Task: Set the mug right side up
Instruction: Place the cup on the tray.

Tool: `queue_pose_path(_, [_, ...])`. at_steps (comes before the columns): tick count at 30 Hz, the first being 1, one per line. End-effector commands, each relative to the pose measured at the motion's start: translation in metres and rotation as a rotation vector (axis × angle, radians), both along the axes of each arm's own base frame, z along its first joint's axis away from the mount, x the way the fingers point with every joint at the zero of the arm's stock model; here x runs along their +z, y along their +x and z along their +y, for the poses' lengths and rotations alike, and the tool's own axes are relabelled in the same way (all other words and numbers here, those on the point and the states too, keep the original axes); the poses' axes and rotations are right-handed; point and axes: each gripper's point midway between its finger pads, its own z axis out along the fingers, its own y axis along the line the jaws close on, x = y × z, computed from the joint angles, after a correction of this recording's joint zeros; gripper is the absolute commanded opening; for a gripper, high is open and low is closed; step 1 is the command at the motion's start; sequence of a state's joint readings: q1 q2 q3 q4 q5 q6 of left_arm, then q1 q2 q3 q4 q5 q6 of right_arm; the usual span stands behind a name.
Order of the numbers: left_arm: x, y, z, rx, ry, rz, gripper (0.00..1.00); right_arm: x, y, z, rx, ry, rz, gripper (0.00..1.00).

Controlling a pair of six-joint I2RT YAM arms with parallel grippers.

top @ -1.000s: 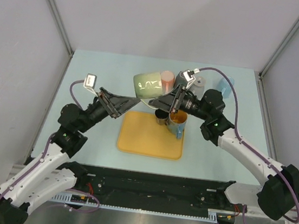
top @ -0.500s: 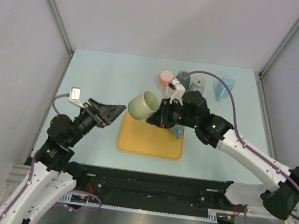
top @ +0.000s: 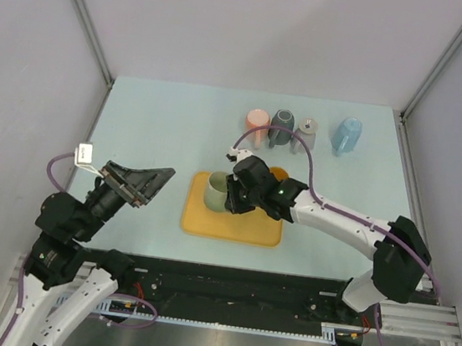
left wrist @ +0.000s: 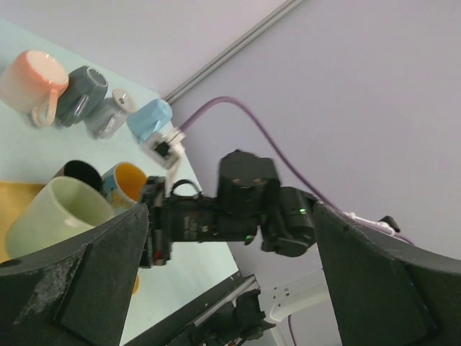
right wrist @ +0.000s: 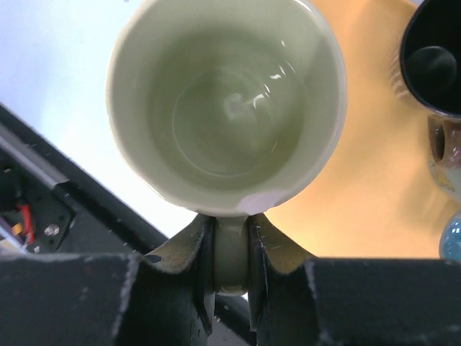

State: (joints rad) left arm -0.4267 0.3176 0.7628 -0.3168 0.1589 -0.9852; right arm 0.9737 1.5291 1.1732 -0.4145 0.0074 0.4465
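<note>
The light green mug is mouth up at the left part of the orange tray. I cannot tell whether its base touches the tray. My right gripper is shut on the mug's handle. In the right wrist view the handle sits pinched between both fingers, below the mug's open mouth. My left gripper is open and empty, held in the air left of the tray and apart from the mug. The left wrist view shows the mug at the left, partly behind the left finger.
A dark mug and a blue mug with an orange inside stand on the tray beside the green one. Pink, dark grey, grey and blue mugs stand in a row at the back.
My right gripper carried the green mug down toward the tray's left part, turning it from tilted to mouth up. My left arm drew back to the left.
</note>
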Motion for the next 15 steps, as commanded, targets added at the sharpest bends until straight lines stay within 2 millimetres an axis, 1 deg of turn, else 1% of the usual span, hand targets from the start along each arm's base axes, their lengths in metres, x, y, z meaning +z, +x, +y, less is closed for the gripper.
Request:
queue_pose_path(1, [0.023,-0.009,0.008,0.021,-0.012,-0.064,1.0,0.035,0.034,0.028,-0.051,0.062,-0.167,0.0])
queue_pose_path(3, [0.022,-0.01,0.008,0.021,-0.013,-0.065,1.0,0.034,0.039,0.032,-0.058,0.051,-0.184,0.0])
queue_pose_path(4, [0.02,-0.009,0.008,0.021,-0.011,-0.061,1.0,0.027,0.041,0.034,-0.065,0.031,-0.184,0.0])
queue_pose_path(6, [0.018,-0.011,0.009,0.021,-0.011,-0.062,1.0,0.024,0.044,0.037,-0.073,0.02,-0.196,0.0])
queue_pose_path(10, [0.008,-0.008,0.008,0.02,-0.004,-0.047,1.0,0.012,0.055,0.037,-0.11,-0.026,-0.227,0.0])
queue_pose_path(11, [0.007,-0.008,0.007,0.02,-0.003,-0.044,1.0,0.005,0.057,0.037,-0.114,-0.043,-0.228,0.0])
queue_pose_path(14, [0.001,-0.006,0.007,0.019,0.001,-0.034,1.0,-0.002,0.064,0.035,-0.138,-0.078,-0.251,0.0])
queue_pose_path(15, [0.0,-0.006,0.007,0.02,0.002,-0.033,1.0,-0.01,0.065,0.034,-0.143,-0.098,-0.25,0.0])
